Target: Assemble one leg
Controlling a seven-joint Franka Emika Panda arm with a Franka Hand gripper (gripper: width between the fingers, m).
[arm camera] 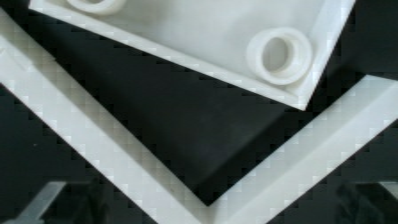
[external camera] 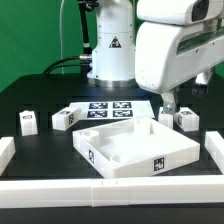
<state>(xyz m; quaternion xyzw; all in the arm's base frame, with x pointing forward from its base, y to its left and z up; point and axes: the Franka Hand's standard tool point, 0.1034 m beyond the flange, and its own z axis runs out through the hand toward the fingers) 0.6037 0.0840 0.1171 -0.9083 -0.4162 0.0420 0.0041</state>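
Two legs, small white blocks with tags, stand at the exterior view's left, one (external camera: 27,122) further out than the other (external camera: 65,119). Two more legs (external camera: 186,120) stand at the right, behind the large white square tray-like part (external camera: 135,150). My gripper (external camera: 170,102) hangs high over the fence's front right corner and holds nothing. In the wrist view the gripper (arm camera: 205,212) shows only as dim dark fingers (arm camera: 39,205) at the frame's edge, set wide apart. That view also shows a corner of the tray part with a round socket (arm camera: 279,52). No leg shows there.
The marker board (external camera: 108,108) lies behind the tray part, in front of the arm's base. White fence rails run along the front (external camera: 110,190), left (external camera: 5,150) and right (external camera: 215,150) of the black table. A rail corner (arm camera: 214,190) forms a V in the wrist view.
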